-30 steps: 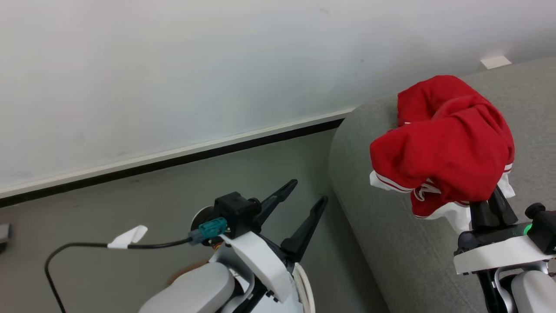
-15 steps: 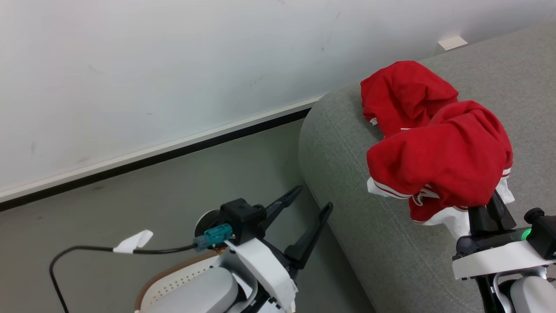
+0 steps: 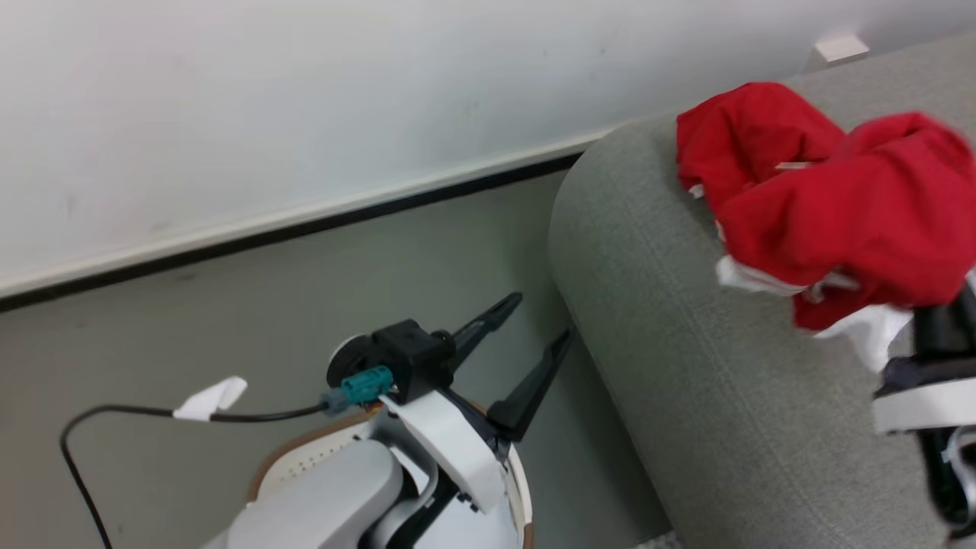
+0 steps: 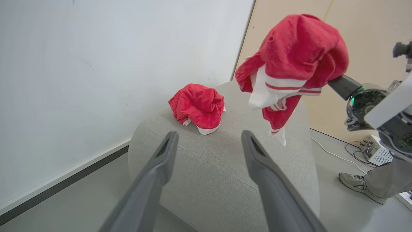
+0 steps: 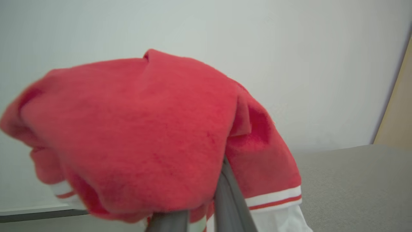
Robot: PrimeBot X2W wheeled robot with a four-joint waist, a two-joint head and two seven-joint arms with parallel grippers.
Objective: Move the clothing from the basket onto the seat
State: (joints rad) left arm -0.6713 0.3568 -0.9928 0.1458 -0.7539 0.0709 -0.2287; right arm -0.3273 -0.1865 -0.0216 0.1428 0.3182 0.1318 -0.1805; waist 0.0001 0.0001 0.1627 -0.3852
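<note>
My right gripper (image 3: 942,324) is shut on a bunch of red clothing (image 3: 862,221) with white striped hems and holds it in the air above the grey seat (image 3: 686,366). In the left wrist view that clothing (image 4: 299,54) hangs from the right gripper (image 4: 342,85) over the seat (image 4: 225,174). A second red garment (image 3: 747,130) lies crumpled on the seat near its rounded end. The held clothing (image 5: 145,129) drapes over my right fingers (image 5: 225,196). My left gripper (image 3: 537,320) stands open and empty over the floor beside the seat, above the basket (image 3: 305,471).
A white wall with a dark baseboard runs behind the seat. A black cable with a white tag (image 3: 206,400) loops off my left wrist. A person's shoe (image 4: 354,182) and a small white box (image 4: 375,149) with cables are on the floor beyond the seat.
The head camera has shifted. My right gripper has carried the held clothing right and farther over the seat. The left gripper has stayed open in the same place.
</note>
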